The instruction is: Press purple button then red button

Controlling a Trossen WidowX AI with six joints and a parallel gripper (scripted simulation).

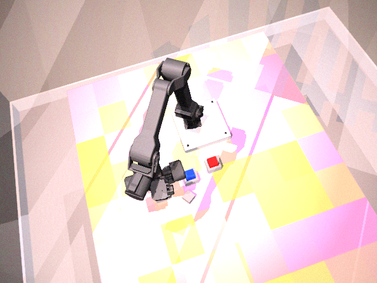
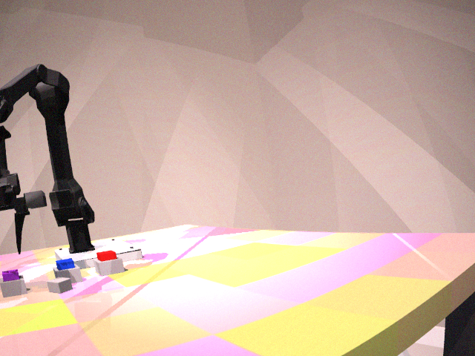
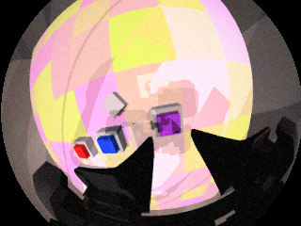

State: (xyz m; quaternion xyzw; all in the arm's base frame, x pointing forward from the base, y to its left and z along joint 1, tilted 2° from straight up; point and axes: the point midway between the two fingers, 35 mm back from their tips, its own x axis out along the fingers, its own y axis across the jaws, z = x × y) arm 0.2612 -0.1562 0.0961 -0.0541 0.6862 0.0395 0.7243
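Above purple button [image 3: 168, 123], hand [image 3: 171, 162] half open, empty, blue button [image 3: 109, 142] beside.

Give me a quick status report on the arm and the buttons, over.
Claw partly closed, empty, hanging above the purple button, no contact yet. Red button unpressed. Blue button and small pale block close beside the target.

patchwork table [image 2: 268, 283] carries purple button [image 2: 10, 274], blue button [image 2: 64, 263], red button [image 2: 106, 255], grey block [image 2: 59, 284].
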